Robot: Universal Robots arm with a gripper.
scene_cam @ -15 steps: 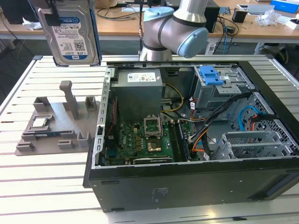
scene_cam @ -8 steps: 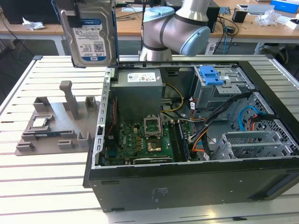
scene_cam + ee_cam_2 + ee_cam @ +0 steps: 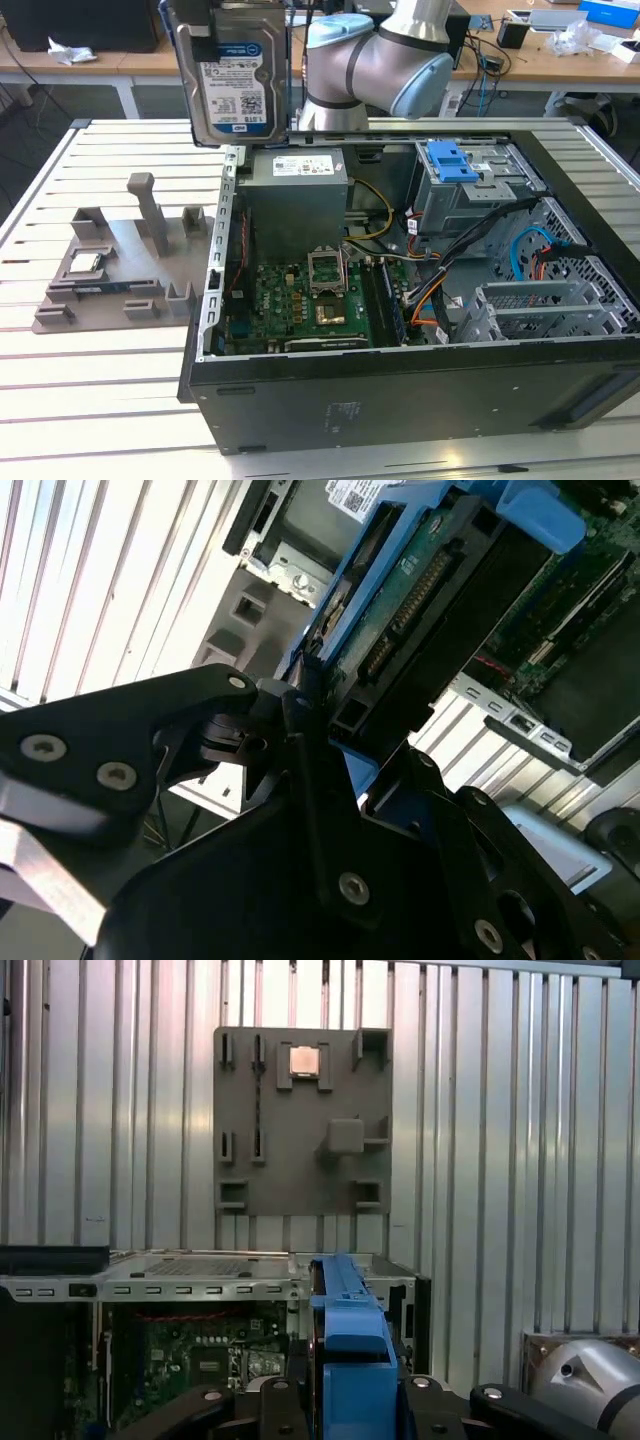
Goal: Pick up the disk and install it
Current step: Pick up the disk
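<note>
The disk (image 3: 232,75), a silver hard drive with a white-and-blue label in a blue bracket, hangs upright in the air above the back corner of the open computer case (image 3: 400,390), on the exterior view's left side of it. My gripper (image 3: 320,715) is shut on it, its black fingers clamping the blue bracket and the drive's connector edge (image 3: 420,590). In the first wrist view the bracket's blue edge (image 3: 345,1350) runs between the gripper (image 3: 345,1400) parts, to the right of the case's motherboard.
A grey fixture plate (image 3: 110,270) holding a small square chip (image 3: 85,263) lies on the slatted table at the exterior view's left. Inside the case are a grey power-supply box (image 3: 295,205), the motherboard (image 3: 300,310), cables and a blue-topped drive cage (image 3: 450,165).
</note>
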